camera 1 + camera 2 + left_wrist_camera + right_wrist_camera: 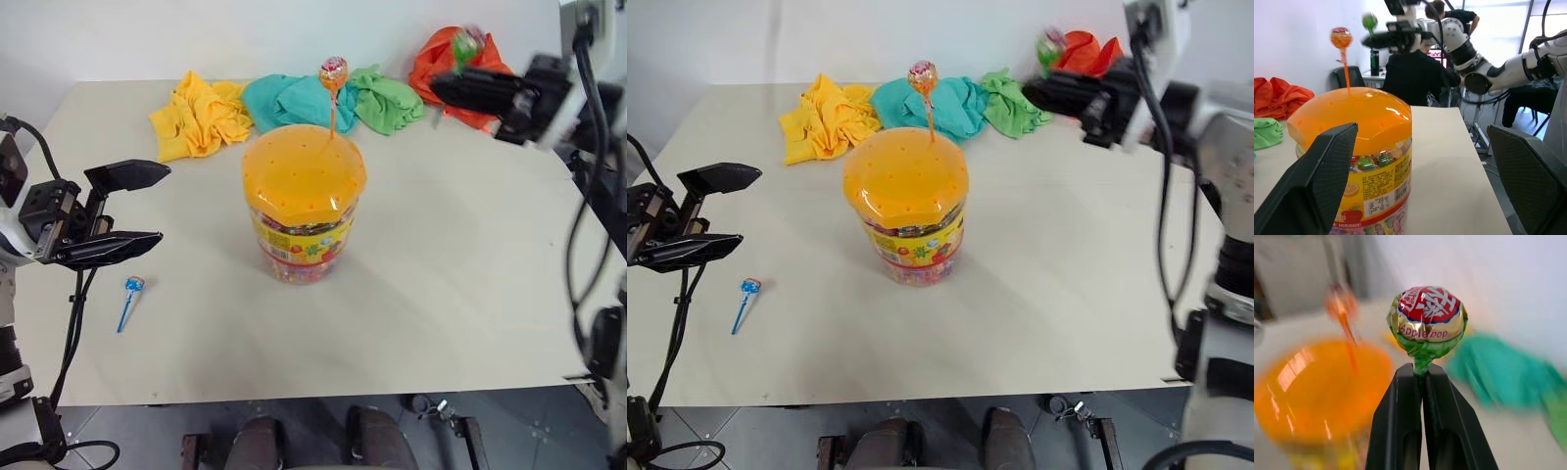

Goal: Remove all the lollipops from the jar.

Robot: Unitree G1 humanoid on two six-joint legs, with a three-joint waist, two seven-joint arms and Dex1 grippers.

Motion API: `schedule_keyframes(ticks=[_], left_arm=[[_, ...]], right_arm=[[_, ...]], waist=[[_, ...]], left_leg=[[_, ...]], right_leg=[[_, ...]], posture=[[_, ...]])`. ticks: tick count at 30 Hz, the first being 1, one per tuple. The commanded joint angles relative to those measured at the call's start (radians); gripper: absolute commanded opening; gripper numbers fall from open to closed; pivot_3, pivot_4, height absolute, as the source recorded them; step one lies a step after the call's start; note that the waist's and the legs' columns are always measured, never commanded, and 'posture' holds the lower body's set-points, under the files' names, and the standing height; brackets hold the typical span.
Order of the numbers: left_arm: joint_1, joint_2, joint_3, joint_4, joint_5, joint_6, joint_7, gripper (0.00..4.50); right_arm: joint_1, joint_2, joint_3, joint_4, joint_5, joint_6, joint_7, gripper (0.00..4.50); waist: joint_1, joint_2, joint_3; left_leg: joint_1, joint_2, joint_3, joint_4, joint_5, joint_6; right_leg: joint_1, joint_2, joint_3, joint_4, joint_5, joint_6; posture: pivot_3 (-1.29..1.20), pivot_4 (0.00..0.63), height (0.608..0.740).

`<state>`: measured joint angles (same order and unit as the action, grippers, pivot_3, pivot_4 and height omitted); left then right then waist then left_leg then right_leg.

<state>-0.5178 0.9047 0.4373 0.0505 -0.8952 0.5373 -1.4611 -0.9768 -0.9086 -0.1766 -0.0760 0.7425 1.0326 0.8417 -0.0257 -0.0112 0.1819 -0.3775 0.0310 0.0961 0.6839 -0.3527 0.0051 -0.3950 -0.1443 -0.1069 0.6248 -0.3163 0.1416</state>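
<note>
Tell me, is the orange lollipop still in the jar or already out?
In. The orange lollipop stands upright, its stick planted in the jar's orange lid.

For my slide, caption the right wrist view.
Right gripper shut on the green lollipop, with the orange-lidded jar behind.

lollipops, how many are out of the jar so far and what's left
One is done: the blue lollipop lies on the table. One is in hand: the right gripper is shut on the green lollipop, away from the jar. One is left: the orange lollipop stands in the lid. The left gripper is open.
</note>
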Motion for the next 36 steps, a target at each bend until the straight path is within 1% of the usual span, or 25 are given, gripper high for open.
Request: schedule_keyframes(ticks=[1,4,6,9,13,16,20,21,22,27,30,32,35,36], left_arm=[[-0.031,0.016,-0.022,-0.022,0.001,-0.001,-0.012,4.5],[-0.045,0.015,-0.048,-0.019,0.005,0.0,-0.024,4.5],[-0.049,0.017,-0.059,-0.017,0.004,0.003,-0.033,4.5],[-0.057,0.019,-0.069,-0.01,0.009,0.0,-0.039,4.5],[-0.057,0.014,-0.074,-0.006,0.019,-0.006,-0.04,4.5],[-0.054,0.009,-0.073,-0.012,0.021,-0.006,-0.031,4.5],[-0.044,0.01,-0.062,-0.018,0.023,-0.009,-0.023,4.5],[-0.038,0.011,-0.056,-0.022,0.02,-0.007,-0.021,4.5],[-0.033,0.013,-0.051,-0.026,0.018,-0.006,-0.019,4.5],[-0.013,0.016,-0.035,-0.042,0.01,-0.003,-0.009,4.5],[-0.006,0.015,-0.028,-0.048,0.008,0.0,-0.004,4.5],[-0.003,0.014,-0.024,-0.051,0.007,0.0,-0.004,4.5],[-0.001,0.014,-0.023,-0.052,0.005,0.0,-0.004,4.5],[-0.002,0.014,-0.022,-0.051,0.005,-0.001,-0.004,4.5]], right_arm=[[0.155,-0.103,-0.052,-0.068,0.013,0.106,0.005,0.02],[0.324,-0.161,-0.047,-0.097,-0.013,0.146,-0.008,0.02],[0.408,-0.183,-0.035,-0.115,-0.027,0.172,-0.022,0.02],[0.493,-0.181,-0.024,-0.128,-0.037,0.205,-0.049,0.02],[0.548,-0.147,0.047,-0.056,-0.138,0.151,-0.117,0.02],[0.538,-0.108,0.083,0.018,-0.193,0.109,-0.143,0.79],[0.519,-0.1,0.107,0.056,-0.217,0.083,-0.118,2.09],[0.518,-0.1,0.109,0.059,-0.219,0.081,-0.113,2.48],[0.518,-0.103,0.11,0.057,-0.218,0.079,-0.106,2.75],[0.54,-0.142,0.085,-0.002,-0.194,0.091,-0.044,4.48],[0.546,-0.192,0.046,-0.052,-0.176,0.066,0.019,4.48],[0.522,-0.229,0.007,-0.084,-0.158,0.023,0.075,4.48],[0.499,-0.247,-0.02,-0.099,-0.148,-0.026,0.116,4.48],[0.465,-0.246,-0.03,-0.103,-0.13,-0.033,0.134,4.48]], waist=[[0.0,0.0,0.0],[0.0,0.0,0.0],[-0.001,0.0,0.0],[-0.003,0.0,0.0],[0.0,0.0,0.0],[0.0,0.0,0.0],[0.001,0.0,0.0],[0.0,0.0,0.0],[0.0,0.0,0.0],[0.001,0.0,0.0],[0.005,0.0,0.0],[0.004,0.001,0.0],[0.004,0.001,0.0],[0.004,0.001,0.0]], left_leg=[[0.0,0.0,0.0,0.0,0.0,0.0],[0.0,0.0,0.001,0.0,0.0,0.0],[0.0,0.0,0.003,0.0,0.0,0.0],[0.0,0.0,0.003,0.0,0.0,0.0],[0.0,0.0,0.003,0.001,0.0,0.0],[0.0,0.0,0.003,0.001,0.0,0.0],[0.0,0.0,0.003,0.001,0.0,0.0],[0.0,0.0,0.003,0.001,0.0,0.0],[0.0,0.0,0.003,0.001,0.0,0.0],[0.0,0.0,0.003,0.001,0.0,0.0],[0.0,0.0,0.003,0.001,0.0,0.0],[0.0,0.0,0.003,0.001,0.0,0.0],[0.0,0.0,0.003,0.001,0.0,0.0],[0.0,0.0,0.003,0.001,0.0,0.0]], right_leg=[[0.0,0.0,0.0,0.0,0.0,0.0],[0.0,0.0,0.0,-0.001,0.0,0.0],[0.0,-0.001,0.001,-0.001,0.0,0.0],[-0.001,-0.001,0.002,0.0,0.0,0.0],[-0.001,-0.001,0.002,0.0,0.0,0.0],[-0.001,-0.001,0.002,0.0,0.0,0.0],[-0.001,-0.001,0.001,0.0,0.0,0.0],[-0.001,-0.001,0.002,0.0,0.0,0.0],[-0.001,-0.001,0.002,0.0,0.0,0.0],[-0.001,-0.001,0.001,0.0,0.0,0.0],[-0.001,-0.001,0.001,0.0,0.0,0.0],[-0.001,-0.001,0.002,0.0,0.0,0.0],[-0.001,-0.001,0.001,0.0,0.0,0.0],[0.0,-0.001,0.001,0.0,0.0,0.0]], posture=[[0.0,0.15,0.74],[0.0,0.15,0.74],[0.0,0.15,0.74],[0.0,0.15,0.74],[0.0,0.15,0.74],[0.0,0.15,0.74],[0.0,0.15,0.74],[0.0,0.15,0.74],[0.0,0.15,0.74],[0.0,0.15,0.74],[0.0,0.15,0.74],[0.0,0.15,0.74],[0.0,0.15,0.74],[0.0,0.15,0.74]])
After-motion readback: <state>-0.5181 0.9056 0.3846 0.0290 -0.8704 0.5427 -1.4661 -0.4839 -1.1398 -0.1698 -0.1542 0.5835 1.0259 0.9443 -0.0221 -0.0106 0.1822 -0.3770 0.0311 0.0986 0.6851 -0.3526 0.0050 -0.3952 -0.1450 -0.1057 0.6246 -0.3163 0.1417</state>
